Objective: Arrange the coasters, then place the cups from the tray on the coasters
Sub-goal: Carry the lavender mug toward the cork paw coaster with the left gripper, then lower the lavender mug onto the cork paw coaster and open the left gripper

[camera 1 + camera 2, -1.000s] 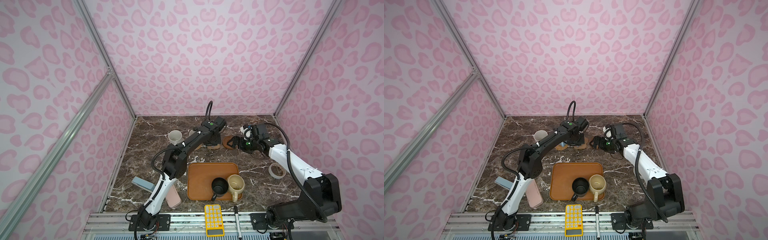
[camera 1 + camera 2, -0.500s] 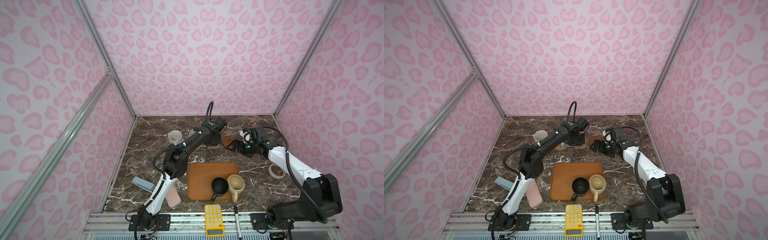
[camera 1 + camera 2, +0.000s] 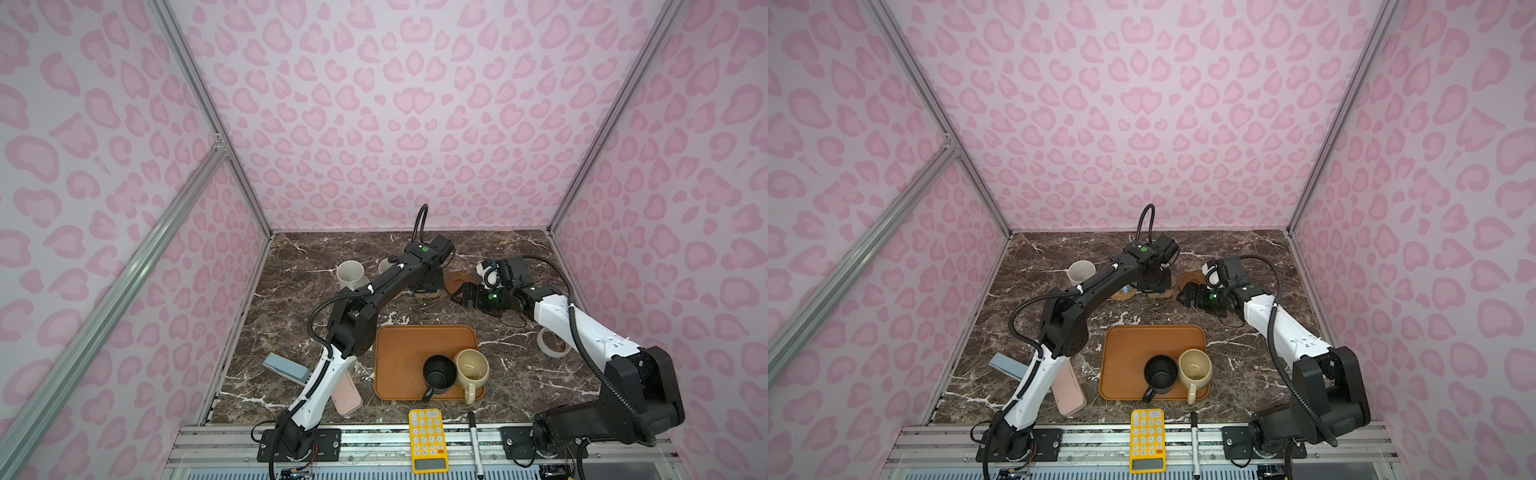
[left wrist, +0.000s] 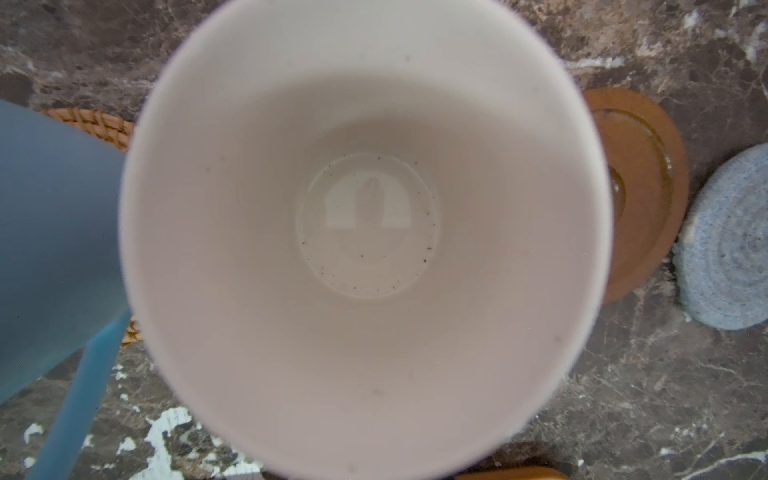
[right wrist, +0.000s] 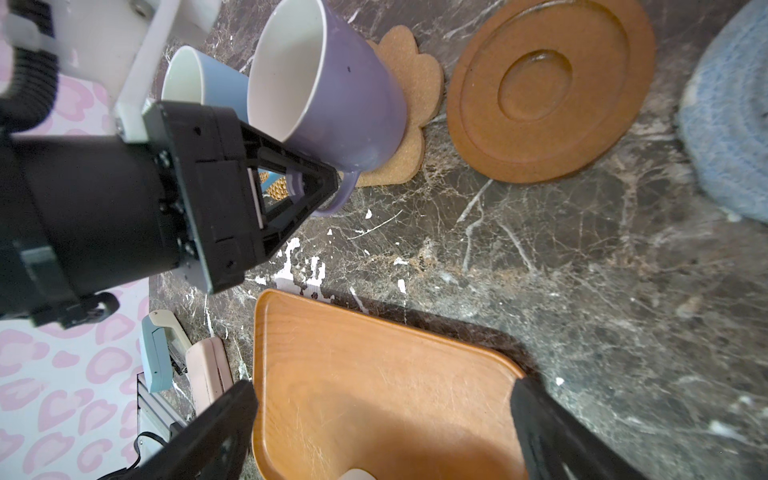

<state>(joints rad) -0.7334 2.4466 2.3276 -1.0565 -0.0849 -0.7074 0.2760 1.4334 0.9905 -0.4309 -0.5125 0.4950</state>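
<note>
A: Two cups on the tray (image 3: 403, 345): black cup (image 3: 439, 372) and cream-yellow cup (image 3: 471, 368), side by side at its near right corner.
B: Left gripper (image 5: 322, 183)?
A: Clamped tight on the handle of the lavender cup (image 5: 345, 95), which sits on the cork paw coaster (image 5: 409, 62), beside the light blue cup (image 5: 216, 79).
B: Right gripper (image 5: 382, 386)?
A: Fingers spread wide, nothing between them; hovering between tray and wooden disc coaster (image 5: 548, 87).
</note>
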